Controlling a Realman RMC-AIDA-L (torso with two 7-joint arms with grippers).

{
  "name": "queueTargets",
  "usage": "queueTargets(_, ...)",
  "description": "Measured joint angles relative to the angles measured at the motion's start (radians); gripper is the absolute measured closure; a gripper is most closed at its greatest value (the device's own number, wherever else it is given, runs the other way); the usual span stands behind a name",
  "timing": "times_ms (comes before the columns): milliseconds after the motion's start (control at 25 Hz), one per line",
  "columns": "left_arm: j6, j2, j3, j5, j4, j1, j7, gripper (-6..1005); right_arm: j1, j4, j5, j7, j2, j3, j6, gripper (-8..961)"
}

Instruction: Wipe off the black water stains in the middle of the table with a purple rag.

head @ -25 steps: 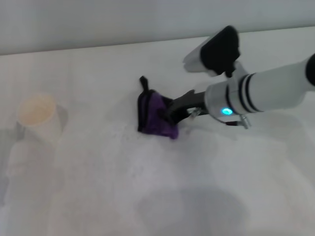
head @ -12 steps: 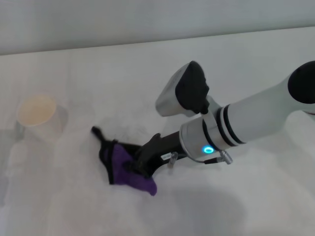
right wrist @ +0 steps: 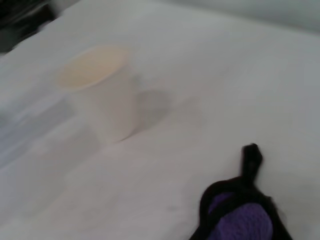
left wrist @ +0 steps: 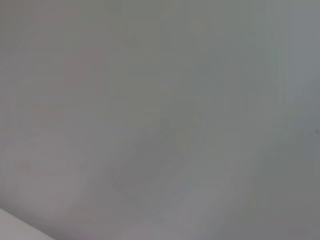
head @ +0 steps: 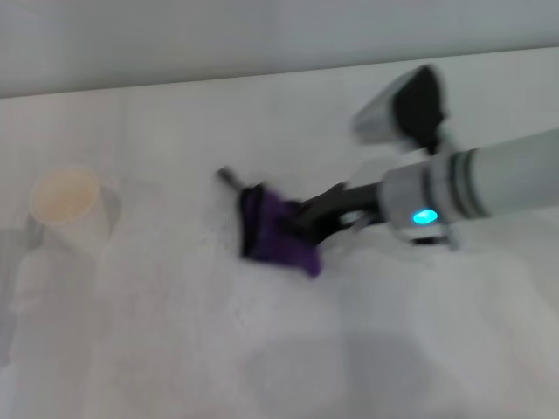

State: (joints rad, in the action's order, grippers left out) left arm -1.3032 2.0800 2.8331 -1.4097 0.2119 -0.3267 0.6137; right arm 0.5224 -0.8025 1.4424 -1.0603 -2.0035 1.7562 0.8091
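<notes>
The right tool [head: 307, 220] held the purple rag [head: 278, 234] pinched against the counter [head: 175, 332] near its middle, the stains hidden from view. A white paper cup [head: 65, 205] stood toward the left edge; a long sweep might topple it.

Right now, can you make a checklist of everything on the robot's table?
Surface: white table, no dark stain visible.
Job's things: purple rag bunched on the table's middle, black loop tab pointing away from the robot.
Clutter: white paper cup upright on the left side, apart from the rag.
Grippers: right gripper pressing on the rag, fingers shut on it; left gripper not in view.
Cables: nothing seen.
Surroundings: plain grey wall behind the table.
</notes>
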Motion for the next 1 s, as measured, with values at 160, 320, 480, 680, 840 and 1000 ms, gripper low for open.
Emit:
queueTargets(160,0.000,-0.001,0.000,-0.001,-0.005,0.000,0.026,112,-0.065,-0.018,-0.095,-0.015,0.011,-0.221,0.099,780)
queueTargets(320,0.000,-0.003,-0.001,-0.009,-0.010,0.001,0.029,112,-0.128,-0.048,-0.157,-0.055,0.006,-0.399,0.211,772)
queueTargets(480,0.000,-0.003,-0.001,-0.010,-0.028,0.000,0.029,112,-0.161,-0.057,-0.167,-0.080,0.004,-0.444,0.246,763)
queueTargets(680,0.000,-0.003,-0.001,-0.011,-0.031,-0.005,0.031,111,-0.167,-0.049,-0.168,-0.089,0.002,-0.421,0.187,753)
queueTargets(840,-0.001,-0.003,-0.001,-0.011,-0.032,-0.012,0.032,111,-0.167,-0.053,-0.160,-0.118,-0.002,-0.402,0.168,745)
queueTargets(1000,-0.001,-0.002,-0.001,-0.011,-0.033,-0.012,0.033,111,-0.170,-0.081,-0.120,-0.120,-0.003,-0.415,0.181,545)
